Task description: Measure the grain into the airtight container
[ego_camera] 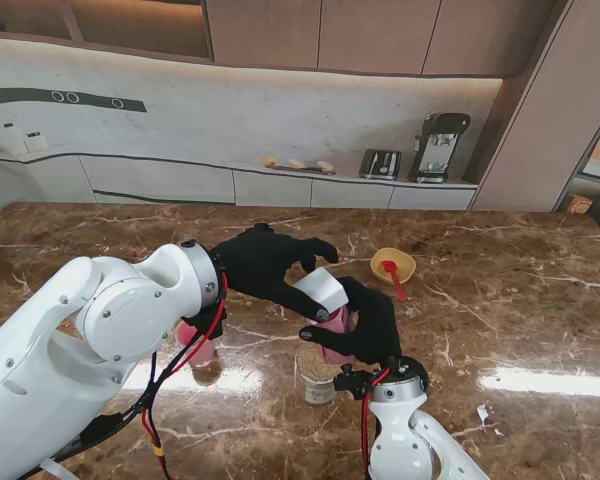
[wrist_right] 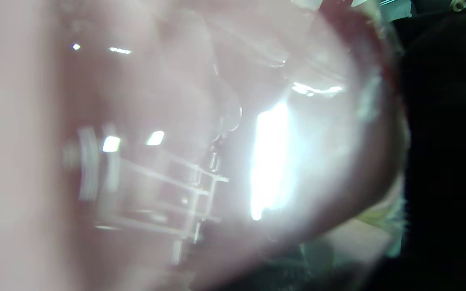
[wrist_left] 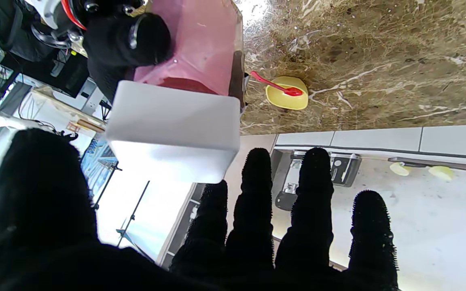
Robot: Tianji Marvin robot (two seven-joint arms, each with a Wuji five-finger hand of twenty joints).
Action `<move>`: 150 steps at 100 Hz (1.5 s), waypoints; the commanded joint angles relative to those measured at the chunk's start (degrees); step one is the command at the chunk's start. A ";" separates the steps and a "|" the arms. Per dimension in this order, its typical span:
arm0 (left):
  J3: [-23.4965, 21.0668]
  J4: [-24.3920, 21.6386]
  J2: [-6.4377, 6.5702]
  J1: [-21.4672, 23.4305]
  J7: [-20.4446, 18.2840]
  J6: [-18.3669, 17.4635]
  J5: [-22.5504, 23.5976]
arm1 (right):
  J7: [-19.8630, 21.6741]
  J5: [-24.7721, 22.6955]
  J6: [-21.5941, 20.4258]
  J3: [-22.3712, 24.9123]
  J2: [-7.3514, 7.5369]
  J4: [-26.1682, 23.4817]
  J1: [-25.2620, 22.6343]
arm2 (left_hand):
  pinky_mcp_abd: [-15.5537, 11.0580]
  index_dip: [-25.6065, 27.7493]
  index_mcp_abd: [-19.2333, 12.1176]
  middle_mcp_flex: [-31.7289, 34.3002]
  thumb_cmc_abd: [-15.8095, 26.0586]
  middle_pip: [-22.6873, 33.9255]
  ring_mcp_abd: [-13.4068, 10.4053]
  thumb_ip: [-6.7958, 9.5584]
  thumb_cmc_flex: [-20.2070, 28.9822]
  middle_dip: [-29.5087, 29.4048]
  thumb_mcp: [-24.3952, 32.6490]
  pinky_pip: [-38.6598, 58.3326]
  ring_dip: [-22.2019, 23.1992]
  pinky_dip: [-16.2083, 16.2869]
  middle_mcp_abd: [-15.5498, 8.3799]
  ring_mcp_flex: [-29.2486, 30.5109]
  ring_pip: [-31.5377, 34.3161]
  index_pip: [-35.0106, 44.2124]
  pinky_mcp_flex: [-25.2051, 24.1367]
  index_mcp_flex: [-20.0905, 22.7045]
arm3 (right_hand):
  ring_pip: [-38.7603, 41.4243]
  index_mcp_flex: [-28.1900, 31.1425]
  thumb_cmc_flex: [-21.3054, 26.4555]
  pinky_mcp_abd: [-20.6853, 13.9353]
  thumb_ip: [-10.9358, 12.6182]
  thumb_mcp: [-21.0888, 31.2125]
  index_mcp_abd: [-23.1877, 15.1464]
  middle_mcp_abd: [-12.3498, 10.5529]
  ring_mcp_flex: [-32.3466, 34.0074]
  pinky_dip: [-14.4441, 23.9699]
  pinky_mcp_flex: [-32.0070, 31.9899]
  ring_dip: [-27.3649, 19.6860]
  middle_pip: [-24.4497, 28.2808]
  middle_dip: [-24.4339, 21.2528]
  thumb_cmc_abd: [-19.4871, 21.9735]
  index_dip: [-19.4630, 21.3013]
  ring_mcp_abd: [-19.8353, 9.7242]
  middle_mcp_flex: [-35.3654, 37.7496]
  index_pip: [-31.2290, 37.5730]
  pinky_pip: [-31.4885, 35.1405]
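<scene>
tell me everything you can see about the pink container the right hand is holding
The pink container looks like translucent pink plastic with flat walls, seen clearest in the left wrist view. The right hand is wrapped around it, holding it off the marble table. A white lid sits at its top, with the left hand open around it. Whether the lid is sealed or coming off is unclear. Its contents cannot be made out.

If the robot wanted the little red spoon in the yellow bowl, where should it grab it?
Probably by the handle end. The red spoon rests with its scoop inside the yellow bowl, and the handle pokes out over the rim toward me. Coming from the near side, fingers could pinch that free handle tip without touching the bowl.
</scene>
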 commanded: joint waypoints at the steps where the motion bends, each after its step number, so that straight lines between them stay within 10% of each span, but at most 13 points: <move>1: 0.35 0.06 0.15 -0.74 -1.21 -0.74 0.45 | 0.49 0.20 0.34 -0.03 -0.17 0.12 -0.33 | 1.80 0.41 -2.09 1.19 0.38 0.92 -0.11 1.77 0.59 1.01 -0.50 0.77 -0.44 -0.40 -1.60 0.08 -0.86 -1.99 -1.19 -3.12 | 5.46 4.42 17.66 -2.97 2.69 23.05 -20.74 -6.79 4.41 0.46 0.82 2.38 5.56 1.92 11.76 1.90 -5.52 3.65 6.77 2.12; 29: 0.05 1.36 0.16 -0.99 -0.65 -5.06 -0.92 | 0.49 0.26 0.37 -0.02 -0.18 0.07 -0.36 | 1.51 -0.86 -4.95 0.52 -4.07 2.54 -2.47 2.45 13.24 2.07 4.58 -0.42 -2.35 -1.13 -7.11 -1.17 -2.92 -6.81 -1.80 -3.11 | 5.46 4.36 17.67 -2.92 2.69 23.06 -20.63 -6.78 4.41 0.45 0.76 2.38 5.54 1.91 11.76 1.89 -5.52 3.62 6.75 2.09; 51: -0.96 2.85 0.73 -1.96 -2.38 -10.31 -5.22 | 0.57 0.29 0.45 -0.07 -0.17 0.00 -0.39 | -0.97 -2.93 -9.55 -5.84 -13.15 -3.09 -5.38 -1.65 11.86 -6.00 49.82 -7.44 -6.61 -1.13 -10.31 -4.93 -6.82 -13.53 -2.79 -3.14 | 5.46 4.37 17.66 -2.92 2.69 23.04 -20.63 -6.81 4.41 0.45 0.76 2.38 5.54 1.92 11.80 1.89 -5.52 3.62 6.76 2.08; 58: -1.29 3.59 1.20 -2.78 -4.26 -12.01 -8.40 | 0.56 0.34 0.51 -0.06 -0.18 -0.02 -0.40 | -4.37 -5.54 -12.31 -12.38 -13.45 -7.68 -7.72 -2.52 15.56 -12.70 56.54 -12.28 -11.26 -2.65 -11.05 -9.14 -10.53 -16.64 -3.84 -2.90 | 5.46 4.37 17.71 -2.92 2.70 23.05 -20.60 -6.77 4.41 0.45 0.76 2.38 5.51 1.91 11.80 1.89 -5.52 3.59 6.76 2.08; 73: -1.84 3.52 1.79 -3.03 -6.80 -12.12 -10.09 | 0.65 0.45 0.63 -0.11 -0.17 -0.04 -0.41 | -7.31 -13.24 -11.29 -25.17 -18.68 -16.66 -8.39 -2.94 11.85 -20.45 47.45 -21.93 -18.67 -2.76 -7.60 -18.86 -14.71 -24.55 -4.14 -2.87 | 5.45 4.36 17.72 -2.91 2.70 23.04 -20.56 -6.78 4.38 0.45 0.73 2.37 5.51 1.92 11.75 1.88 -5.49 3.57 6.76 2.07; 85: -2.68 2.94 1.33 -1.36 -4.78 -11.41 -8.15 | 0.70 0.41 0.59 -0.14 -0.16 0.02 -0.36 | -5.47 -16.03 -7.88 -26.72 -15.23 -18.18 -5.29 -2.06 7.14 -14.80 21.91 -23.59 -18.23 -4.08 -3.79 -18.39 -13.50 -24.06 -4.00 -2.95 | 5.44 4.39 17.69 -2.91 2.70 23.06 -20.55 -6.71 4.38 0.45 0.73 2.37 5.50 1.91 11.75 1.89 -5.48 3.59 6.77 2.07; 90: -2.97 2.25 1.09 -0.45 -3.77 -10.17 -6.05 | 0.70 0.39 0.57 -0.12 -0.15 0.04 -0.36 | -3.91 -15.08 -7.19 -26.21 -7.74 -16.68 -3.86 0.04 7.77 -13.04 5.33 -22.92 -17.38 -2.78 -3.01 -17.29 -12.86 -24.32 -4.46 -2.92 | 5.42 4.39 17.72 -2.91 2.71 23.08 -20.62 -6.73 4.33 0.45 0.73 2.36 5.51 1.91 11.75 1.88 -5.47 3.61 6.77 2.07; 97: -3.02 1.26 0.51 1.01 -1.32 -7.50 -3.38 | 0.70 0.40 0.56 -0.08 -0.15 0.06 -0.37 | -1.61 -13.28 -7.23 -23.45 -4.70 -13.80 -2.26 0.79 6.12 -10.89 -0.34 -20.54 -15.57 0.91 -1.76 -14.41 -11.13 -23.21 -5.11 -3.07 | 5.41 4.39 17.72 -2.90 2.71 23.07 -20.63 -6.76 4.33 0.45 0.72 2.35 5.50 1.91 11.72 1.88 -5.47 3.60 6.77 2.06; 110: -2.75 -0.39 -0.30 2.71 1.74 -4.79 2.94 | 0.70 0.40 0.56 -0.03 -0.15 0.07 -0.36 | 2.58 -6.04 -7.44 -15.55 -0.13 -8.43 -0.55 1.37 0.83 -5.26 -0.81 -13.22 -8.43 3.79 -1.07 -7.32 -6.61 -19.91 -0.97 -3.37 | 5.41 4.41 17.70 -2.90 2.70 23.07 -20.58 -6.74 4.33 0.45 0.72 2.35 5.50 1.90 11.74 1.89 -5.47 3.60 6.78 2.06; 117: -3.10 -0.13 -0.25 2.44 1.84 -7.41 2.78 | 0.72 0.40 0.55 0.00 -0.14 0.07 -0.37 | 2.22 -3.32 -10.67 -16.74 -3.39 -8.60 -2.73 1.70 4.02 -4.87 -0.50 -8.26 -6.51 5.36 -3.57 -7.20 -6.32 -15.80 -0.76 -1.77 | 5.40 4.40 17.72 -2.90 2.70 23.08 -20.55 -6.74 4.34 0.45 0.72 2.35 5.50 1.90 11.74 1.88 -5.47 3.61 6.78 2.06; 135: -2.59 0.02 0.41 0.18 -1.09 -11.74 2.02 | 0.83 0.54 0.55 -0.08 -0.15 0.12 -0.31 | 1.15 -9.35 -5.55 -19.76 -12.27 -9.35 -6.33 1.13 13.69 -9.13 2.21 -5.85 -9.29 3.67 -7.23 -7.75 -9.03 -15.05 -1.48 3.91 | 5.40 4.37 17.70 -2.90 2.70 23.08 -20.52 -6.73 4.33 0.45 0.72 2.34 5.52 1.92 11.76 1.87 -5.43 3.61 6.77 2.06; 142: -1.95 0.07 0.70 -1.02 -2.86 -11.36 1.49 | 0.85 0.43 0.50 -0.20 -0.14 0.14 -0.28 | 0.85 -15.16 -3.32 -19.70 -17.77 -7.84 -6.73 -1.97 7.67 -9.55 21.35 -6.66 -8.67 1.38 -7.55 -7.44 -8.57 -12.79 -1.76 7.39 | 5.41 4.39 17.70 -2.90 2.70 23.07 -20.57 -6.77 4.36 0.45 0.72 2.34 5.50 1.91 11.74 1.88 -5.48 3.59 6.78 2.06; 150: -1.41 0.32 0.85 -1.92 -3.88 -11.21 1.79 | 0.79 0.32 0.45 -0.23 -0.13 0.12 -0.31 | 0.65 -14.70 -2.12 -18.83 -18.93 -6.27 -6.83 -2.25 8.26 -8.47 27.54 -6.95 -7.04 1.22 -7.41 -6.59 -7.40 -10.77 -1.73 9.32 | 5.41 4.41 17.68 -2.90 2.70 23.10 -20.64 -6.74 4.36 0.45 0.72 2.34 5.52 1.92 11.73 1.89 -5.50 3.63 6.78 2.06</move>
